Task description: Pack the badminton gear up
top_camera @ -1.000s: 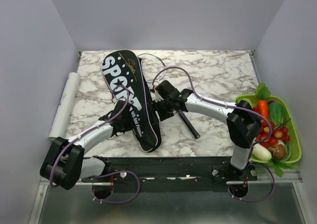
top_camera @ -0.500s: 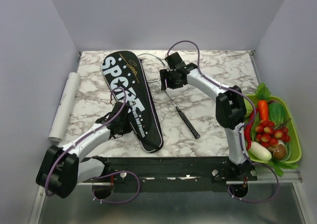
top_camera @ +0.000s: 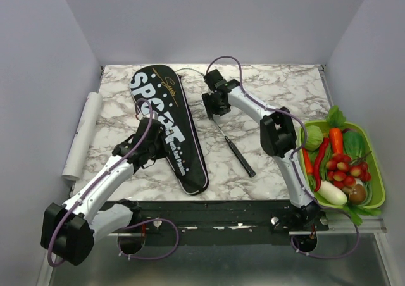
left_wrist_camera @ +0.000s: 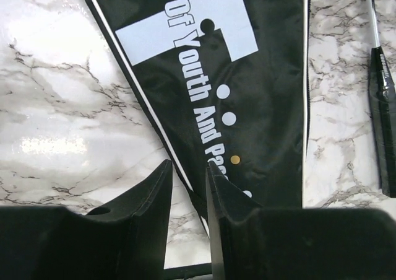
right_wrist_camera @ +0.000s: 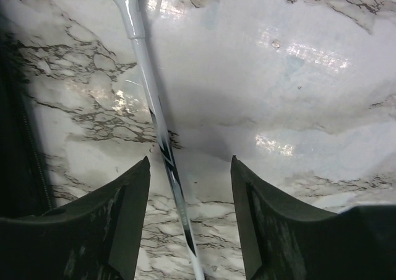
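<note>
The long black bag (top_camera: pixel 166 112) lettered SPORT lies flat, running from the far left toward the near edge. One racket lies to its right, with a thin shaft (top_camera: pixel 221 131) and a black handle (top_camera: pixel 242 158). Its pale hoop is mostly hidden by the bag's top. I see no second racket. My right gripper (top_camera: pixel 212 111) is open and hovers astride the shaft (right_wrist_camera: pixel 166 159), not touching it. My left gripper (top_camera: pixel 161 152) hovers over the bag's left edge (left_wrist_camera: pixel 185 181) with its jaws a narrow gap apart and nothing held. The handle (left_wrist_camera: pixel 383 106) also shows in the left wrist view.
A green tray (top_camera: pixel 378 172) of toy vegetables sits off the table's right edge. A white roll (top_camera: pixel 82 134) lies along the left edge. Grey walls close in the back and both sides.
My right arm has swung from beside the bag's middle to the far side, over the racket's shaft. My left arm has risen. The bag stays put.
</note>
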